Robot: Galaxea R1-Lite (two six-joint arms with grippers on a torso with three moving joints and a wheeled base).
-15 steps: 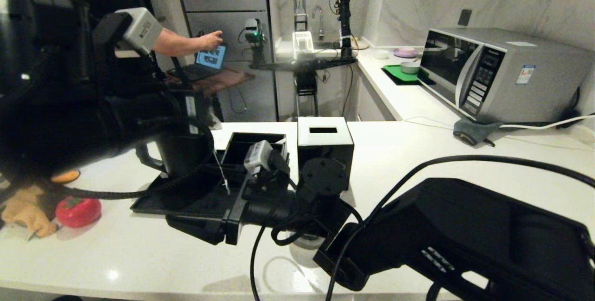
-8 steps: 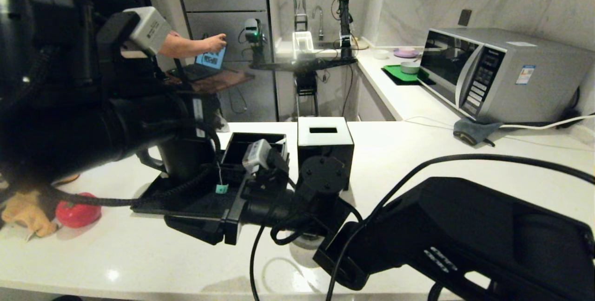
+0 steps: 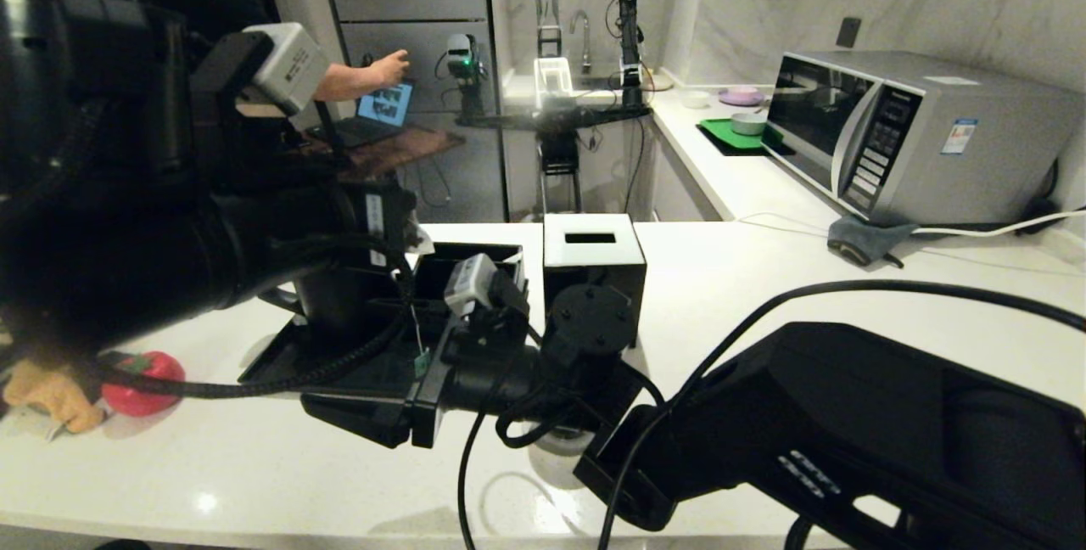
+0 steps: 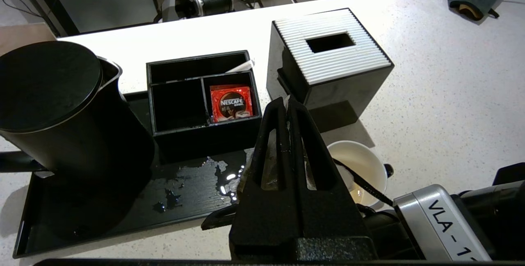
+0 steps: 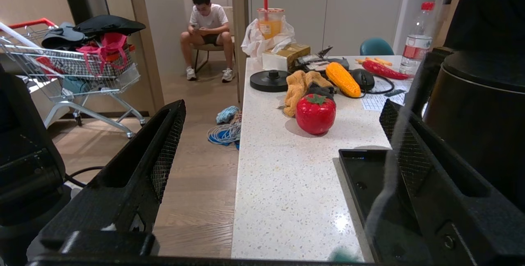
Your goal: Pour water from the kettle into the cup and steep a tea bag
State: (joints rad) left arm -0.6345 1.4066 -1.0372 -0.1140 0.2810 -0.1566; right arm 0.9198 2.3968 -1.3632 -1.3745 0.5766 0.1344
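Tea bag (image 4: 268, 167) is hanging pinched in the clenched left end effector (image 4: 287, 106), just beside and above the cup (image 4: 361, 171), its tag (image 3: 421, 361) dangling near the tray (image 4: 102, 212). Judged, steeping is underway; next it needs lowering into the cup. Beyond the cup, the kettle (image 4: 61, 106) is standing on the tray. The right end effector (image 5: 279, 143) is sitting spread, holding nothing.

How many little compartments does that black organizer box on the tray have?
3 show. The organizer box has one long compartment at the back, and two in front: one holding a red Nescafe packet, one that looks empty.
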